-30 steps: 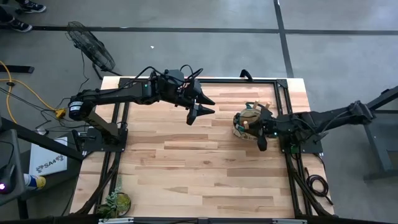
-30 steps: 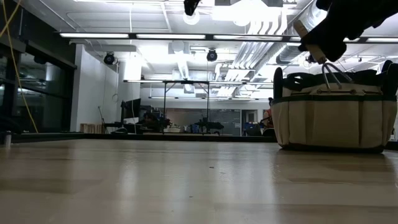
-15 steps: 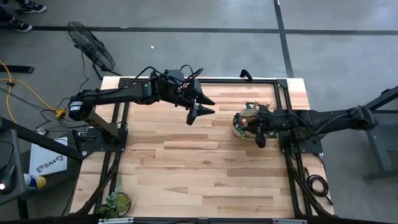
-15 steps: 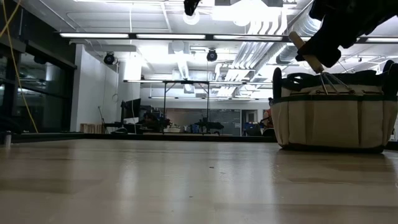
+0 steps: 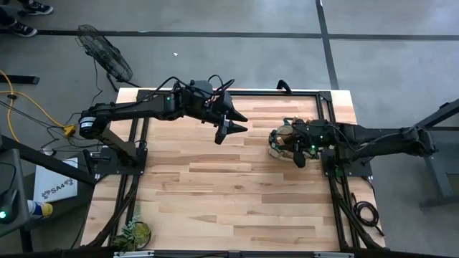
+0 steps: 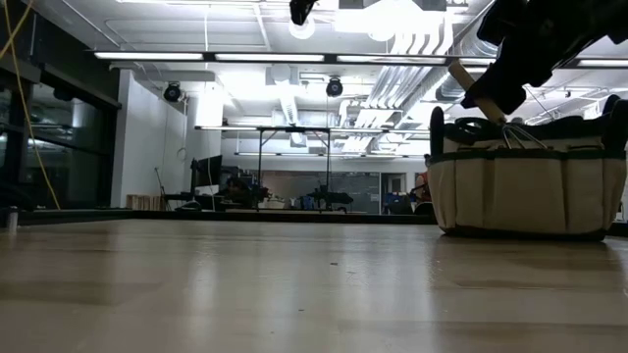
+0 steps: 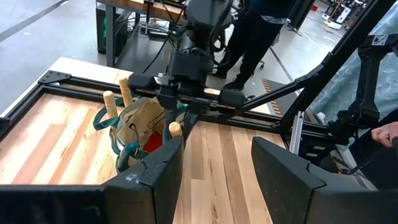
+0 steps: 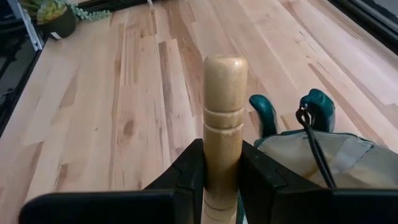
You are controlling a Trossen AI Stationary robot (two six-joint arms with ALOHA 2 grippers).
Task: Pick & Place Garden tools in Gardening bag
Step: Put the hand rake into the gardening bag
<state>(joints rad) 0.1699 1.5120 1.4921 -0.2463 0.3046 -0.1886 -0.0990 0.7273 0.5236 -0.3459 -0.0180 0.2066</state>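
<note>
**Holdings at the desk: one bag, one rake in the grip, two spare handles**

1. Right gripper (image 5: 300,147): jaws closed on the wooden handle of one hand rake (image 8: 222,118). The rake hung tilted, handle end up and away from the jaws, its wire tines (image 6: 518,135) down at the mouth of the bag.

2. Gardening bag (image 6: 528,188): one, tan canvas with green trim, stood upright on the desk (image 5: 215,186) directly under the right jaws. Green loop handles (image 8: 291,112): two seen, just ahead of the jaws.

3. Wooden handles (image 7: 115,102) standing up out of the bag on its side away from the right jaws: two counted; what tools they belonged to could not be told. One red piece (image 7: 153,141) showed inside the bag.

4. Left gripper (image 5: 231,122): jaws stood partly open, nothing between them, hanging above bare desk well apart from the bag.

5. Potted plant (image 5: 134,233): one, at the desk's near corner, far from both pairs of jaws.
</note>
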